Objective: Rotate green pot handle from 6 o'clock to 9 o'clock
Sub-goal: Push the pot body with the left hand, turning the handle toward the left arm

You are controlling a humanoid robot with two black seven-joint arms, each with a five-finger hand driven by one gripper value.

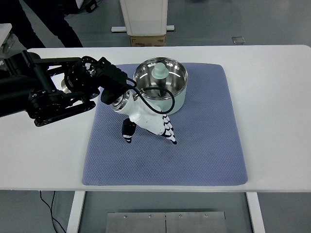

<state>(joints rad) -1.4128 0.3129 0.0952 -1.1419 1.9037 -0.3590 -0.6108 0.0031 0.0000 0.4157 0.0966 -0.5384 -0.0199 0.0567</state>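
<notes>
left hand (148,122) white, fingers spread | round steel green pot (161,85) | quilted blue mat (204,141)

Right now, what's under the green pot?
The green pot sits on a blue mat, which lies on the white table. The left hand covers the pot's near side, so the handle can't be seen there.

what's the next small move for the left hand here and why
Probably sweep the left hand clockwise around the green pot, toward the picture's left. The hand sits against the pot's near side on the blue mat, covering where the handle would be, so the handle itself is hidden. The fingers are spread open and do not grip it.
</notes>
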